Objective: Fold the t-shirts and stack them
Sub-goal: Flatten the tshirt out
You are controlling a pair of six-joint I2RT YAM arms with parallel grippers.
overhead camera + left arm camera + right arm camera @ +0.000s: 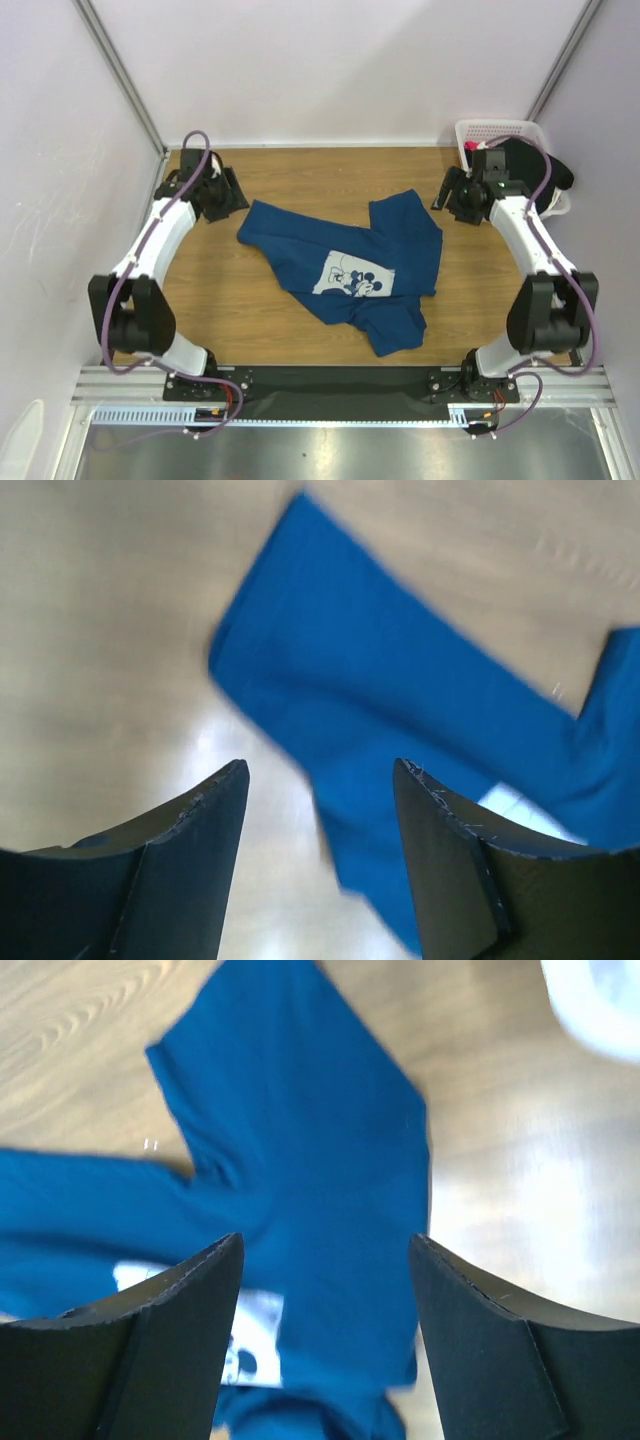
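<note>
A dark blue t-shirt (345, 262) with a white cartoon-mouse print lies rumpled in the middle of the wooden table, one sleeve reaching toward the back left. My left gripper (230, 200) hovers just off the shirt's left end, open and empty. In the left wrist view the blue cloth (380, 680) lies beyond the open left gripper (320, 780). My right gripper (450, 197) hangs off the shirt's right edge, also open and empty. The right wrist view shows the shirt (300, 1160) below the open right gripper (325, 1255). A black t-shirt (540, 165) lies in the basket.
A white plastic lattice basket (500, 130) stands at the back right corner, right behind the right arm, with a pink bit (470, 146) at its rim. White walls close off the table at the left, back and right. Both arm bases sit at the near edge.
</note>
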